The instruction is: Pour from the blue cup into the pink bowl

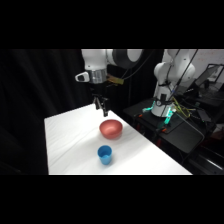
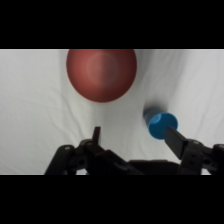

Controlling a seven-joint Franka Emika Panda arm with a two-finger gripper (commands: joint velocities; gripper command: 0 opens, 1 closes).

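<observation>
The blue cup [image 1: 105,154] stands upright on the white table [image 1: 70,145], near the front edge. Just behind it sits the pink bowl [image 1: 111,128], close to the cup but apart from it. My gripper [image 1: 102,108] hangs in the air above the table's far side, behind and above the bowl, holding nothing. In the wrist view the pink bowl [image 2: 101,73] fills the top centre and the blue cup [image 2: 161,124] lies lower right, partly covered by one finger [image 2: 175,139]. The gripper [image 2: 135,136] is open, its fingers spread wide.
The arm's base [image 1: 165,82] and a dark stand with glowing cables [image 1: 167,116] sit beyond the table's right edge. Black curtains close off the back and left. The table's right edge runs diagonally just past the bowl.
</observation>
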